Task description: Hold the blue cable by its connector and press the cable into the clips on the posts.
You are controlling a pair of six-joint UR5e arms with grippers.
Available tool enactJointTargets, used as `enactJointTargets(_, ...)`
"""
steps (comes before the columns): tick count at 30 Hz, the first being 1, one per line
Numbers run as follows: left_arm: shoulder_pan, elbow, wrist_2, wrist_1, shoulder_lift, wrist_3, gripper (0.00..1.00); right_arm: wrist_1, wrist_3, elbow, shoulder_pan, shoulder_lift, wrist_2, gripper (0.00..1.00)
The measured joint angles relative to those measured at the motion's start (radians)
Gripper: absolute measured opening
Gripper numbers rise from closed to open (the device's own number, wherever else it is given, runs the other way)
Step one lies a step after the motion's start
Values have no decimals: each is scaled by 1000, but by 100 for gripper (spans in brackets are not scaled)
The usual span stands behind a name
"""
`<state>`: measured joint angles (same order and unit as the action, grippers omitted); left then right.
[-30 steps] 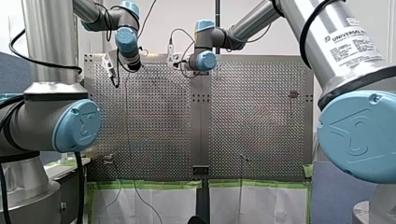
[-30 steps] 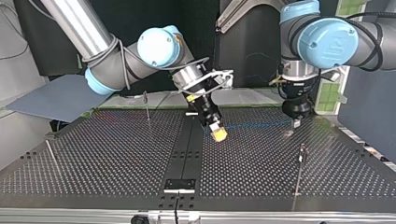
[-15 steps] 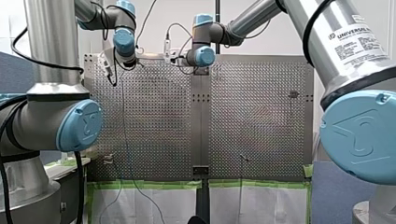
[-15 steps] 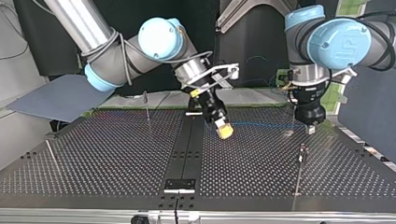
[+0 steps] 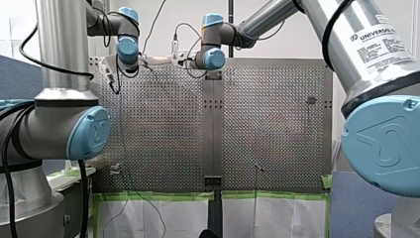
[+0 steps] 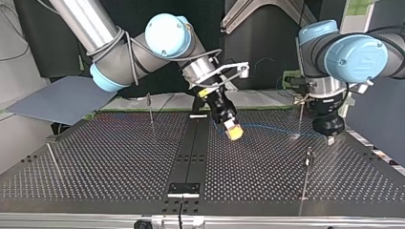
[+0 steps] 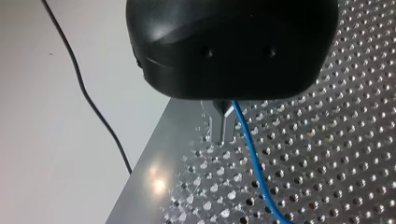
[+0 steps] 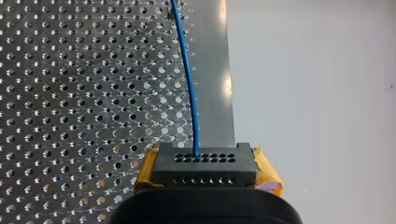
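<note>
In the right wrist view my right gripper [image 8: 206, 162] is shut on a black multi-hole connector [image 8: 205, 171], held between its yellow pads [image 8: 266, 168]. The thin blue cable [image 8: 189, 79] leaves the connector and runs ahead over the perforated table. The top view shows that gripper [image 6: 233, 131] low over the table's middle. The cable [image 6: 267, 128] stretches from it toward my left gripper [image 6: 330, 139] at the view's right. My left gripper [image 7: 223, 137] has its metal fingers shut on the cable [image 7: 250, 154], just above the plate near its edge.
Thin posts stand on the perforated table [image 6: 119, 167]: one with a clip [image 6: 309, 155] just in front of my left gripper, another [image 6: 150, 107] at the back left, a third [image 6: 52, 160] near the left edge. A dark strip [image 6: 188, 157] runs down the middle.
Both arms have shifted toward the top view's right, my left gripper furthest, nearing the table's right edge. The cable stays stretched between them; both grips are unchanged.
</note>
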<state>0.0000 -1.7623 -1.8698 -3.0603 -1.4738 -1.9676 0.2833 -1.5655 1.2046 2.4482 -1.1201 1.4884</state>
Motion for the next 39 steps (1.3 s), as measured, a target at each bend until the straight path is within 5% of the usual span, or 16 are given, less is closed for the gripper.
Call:
enactJointTargets(5, 39, 1, 38, 20, -2, -2, 0, 2, -4, -18, 0, 3, -7, 0)
enactJointTargets(21, 178, 31, 183, 26, -38, 38, 0, 12, -56, -33, -3, 25, -24, 0)
enactJointTargets(39, 185, 65, 332, 26, -55, 76, 0, 14, -76, -38, -17, 28, -23, 0)
